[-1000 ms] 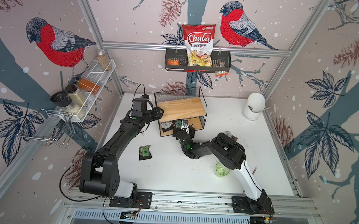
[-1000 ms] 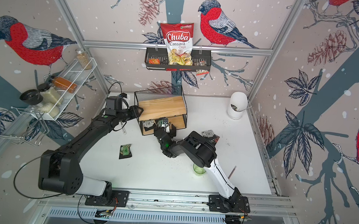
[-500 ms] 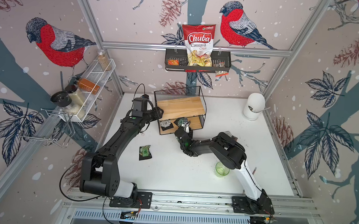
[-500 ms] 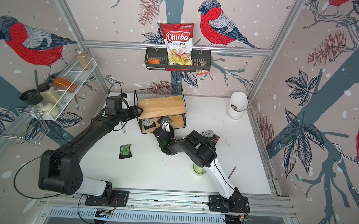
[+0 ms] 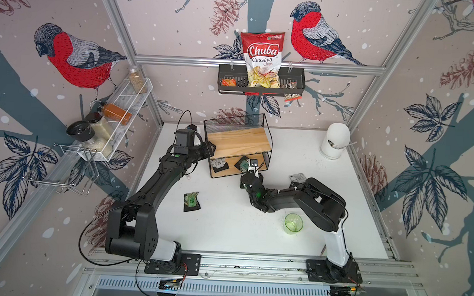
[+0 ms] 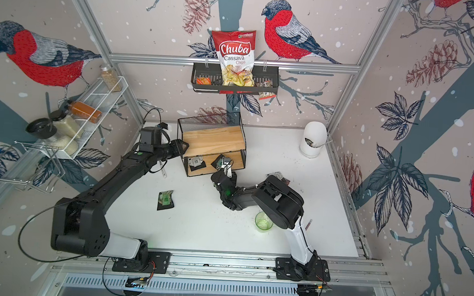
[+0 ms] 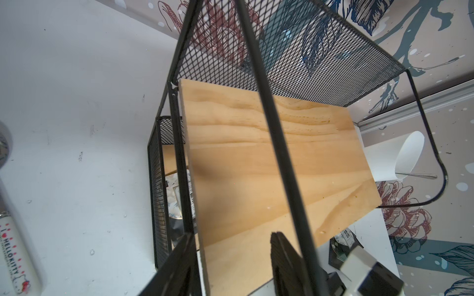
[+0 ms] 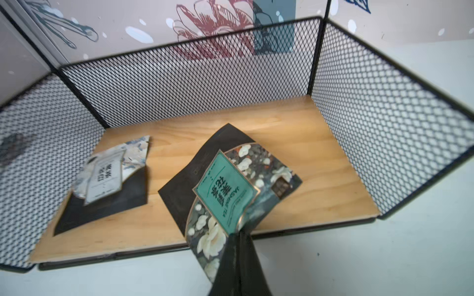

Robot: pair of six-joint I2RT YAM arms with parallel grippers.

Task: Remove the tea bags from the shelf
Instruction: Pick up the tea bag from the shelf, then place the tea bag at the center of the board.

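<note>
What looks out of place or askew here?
The small snack packet hangs below the black wall basket instead of inside. The teal tea bag, pinched by the right gripper, is bent and tilted.

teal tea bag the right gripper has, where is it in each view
Top views: on the shelf's lower board at the right gripper's tips.
Left wrist: a sachet edge shows, colour unclear.
Right wrist: centre, teal tea bag pinched at its corner.
Shared landmark: the shelf.

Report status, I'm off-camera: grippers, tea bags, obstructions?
Right gripper shut on teal tea bag at shelf front. Left gripper holding shelf frame. White-grey tea bag remains. Nothing blocking.
</note>
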